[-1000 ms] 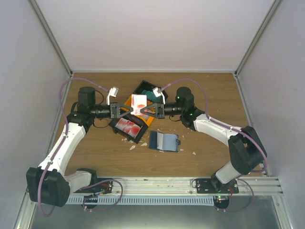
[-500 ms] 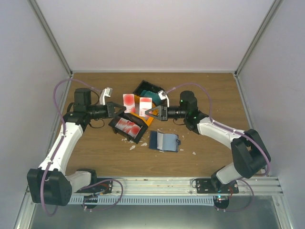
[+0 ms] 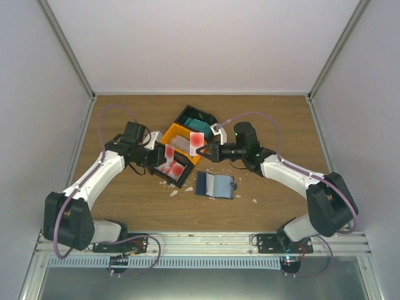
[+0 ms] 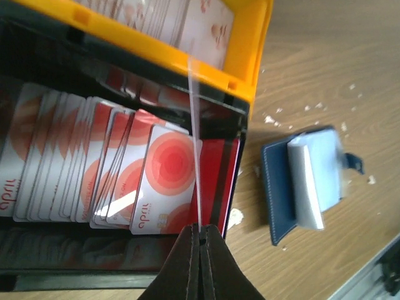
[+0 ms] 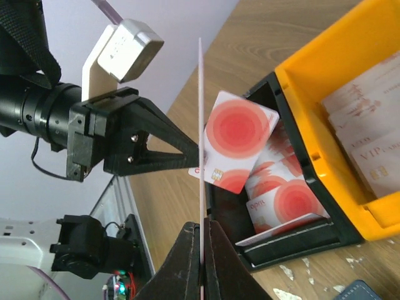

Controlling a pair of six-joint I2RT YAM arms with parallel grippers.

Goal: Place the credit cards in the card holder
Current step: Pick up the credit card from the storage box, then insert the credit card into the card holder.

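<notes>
My left gripper [image 3: 160,156] [image 4: 200,230] is shut on a white credit card with a red blotch [image 3: 169,152], which the left wrist view shows edge-on [image 4: 195,137]. It hangs over the black bin [image 4: 244,125] of similar cards [image 4: 164,178]. My right gripper [image 3: 205,150] [image 5: 202,224] is shut on another white-and-red card [image 3: 197,140], also edge-on [image 5: 200,125], above the orange bin [image 3: 177,132]. The left gripper's card [image 5: 240,140] shows face-on in the right wrist view. The navy card holder [image 3: 215,185] [image 4: 305,181] lies open on the table, in front of both grippers and untouched.
An orange bin [image 5: 312,106] of pale beige cards [image 5: 365,119] stands beside the black bin [image 3: 152,166]. A second black bin with teal cards [image 3: 195,119] is behind it. Small white scraps [image 3: 174,192] lie around the card holder. Grey walls enclose the wooden table [image 3: 275,119].
A second ago both grippers met at one white-and-red card above the bins. They have drawn apart, each with a card. The left one has swung down over the black bin.
</notes>
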